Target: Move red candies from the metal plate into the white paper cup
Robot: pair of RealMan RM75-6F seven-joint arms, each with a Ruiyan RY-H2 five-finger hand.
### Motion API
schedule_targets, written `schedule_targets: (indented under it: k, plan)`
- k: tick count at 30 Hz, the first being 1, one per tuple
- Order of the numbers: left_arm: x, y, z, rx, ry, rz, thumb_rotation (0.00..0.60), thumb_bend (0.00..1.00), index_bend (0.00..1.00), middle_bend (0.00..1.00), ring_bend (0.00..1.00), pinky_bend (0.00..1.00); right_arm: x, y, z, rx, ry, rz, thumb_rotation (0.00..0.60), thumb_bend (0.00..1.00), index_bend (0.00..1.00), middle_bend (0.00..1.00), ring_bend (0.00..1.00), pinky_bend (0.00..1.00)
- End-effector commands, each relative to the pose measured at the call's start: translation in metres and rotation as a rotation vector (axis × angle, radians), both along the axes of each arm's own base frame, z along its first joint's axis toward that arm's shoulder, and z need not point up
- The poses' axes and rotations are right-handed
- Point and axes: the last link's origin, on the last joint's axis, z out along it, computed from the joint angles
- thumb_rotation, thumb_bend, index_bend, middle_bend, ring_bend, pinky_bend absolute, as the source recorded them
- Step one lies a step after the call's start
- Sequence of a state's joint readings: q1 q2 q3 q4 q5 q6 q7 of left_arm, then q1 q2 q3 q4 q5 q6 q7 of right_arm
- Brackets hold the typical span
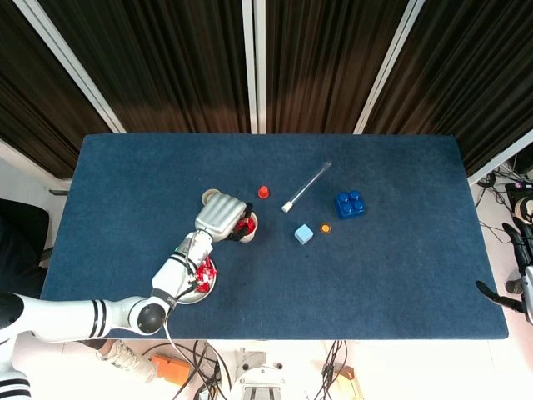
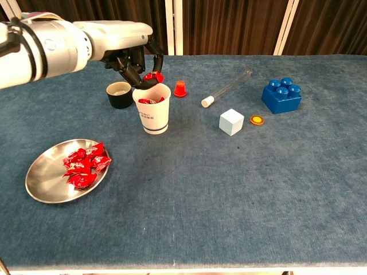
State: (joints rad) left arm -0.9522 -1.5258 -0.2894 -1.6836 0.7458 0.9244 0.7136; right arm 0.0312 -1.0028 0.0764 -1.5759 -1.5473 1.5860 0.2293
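The left hand (image 2: 135, 54) hangs right over the paper cup (image 2: 152, 109), pinching a red candy (image 2: 152, 76), so the way down into the cup's mouth is taken, and the small dark cup (image 2: 118, 95) just to its left and the red cap (image 2: 180, 89) just behind to its right crowd the sides. Between the paper cup and the metal plate (image 2: 41, 188) lies bare blue cloth, and the near half of the table (image 2: 241, 206) is open except for the plate at its left. On the right side stand the white cube (image 2: 231, 121), orange disc (image 2: 257, 120), blue brick (image 2: 281, 95) and glass tube (image 2: 227, 88), with narrow gaps between them.

white paper cup (image 2: 152, 113) showing small dark print on its side, too small for reading
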Motion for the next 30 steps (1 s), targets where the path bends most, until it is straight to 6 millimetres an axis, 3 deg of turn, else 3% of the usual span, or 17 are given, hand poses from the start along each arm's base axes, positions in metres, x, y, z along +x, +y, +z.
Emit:
schedule_targets:
  k: [1,7,12,18,22,30]
  plan:
    - [0.004,0.003,-0.005,0.001,0.019,0.011,0.600,0.31,0.45,0.92,0.83,0.83,-0.001,0.000,0.000,-0.001,-0.001,-0.003,0.600,0.28,0.00,0.03,0.00,0.00]
    - [0.001,0.002,-0.003,0.032,0.066,0.007,0.600,0.27,0.36,0.92,0.83,0.83,0.000,-0.003,0.000,0.004,-0.001,0.000,0.600,0.28,0.00,0.03,0.00,0.00]
    - [-0.007,-0.006,0.017,0.075,-0.003,0.027,0.600,0.26,0.33,0.92,0.83,0.83,0.000,-0.004,-0.001,0.007,-0.003,0.005,0.600,0.28,0.00,0.03,0.00,0.00]
    - [-0.043,-0.027,0.051,0.149,-0.045,0.053,0.600,0.26,0.33,0.92,0.83,0.83,0.000,-0.006,-0.001,0.009,-0.004,0.012,0.600,0.28,0.00,0.03,0.00,0.00]
    - [-0.075,-0.053,0.065,0.174,-0.053,0.071,0.600,0.25,0.33,0.92,0.83,0.83,0.000,-0.007,-0.001,0.011,-0.006,0.018,0.600,0.28,0.00,0.03,0.00,0.00]
    - [-0.120,-0.100,0.057,0.129,-0.012,0.087,0.600,0.25,0.35,0.92,0.83,0.83,0.003,-0.010,-0.004,0.024,-0.004,0.033,0.600,0.28,0.00,0.03,0.00,0.00]
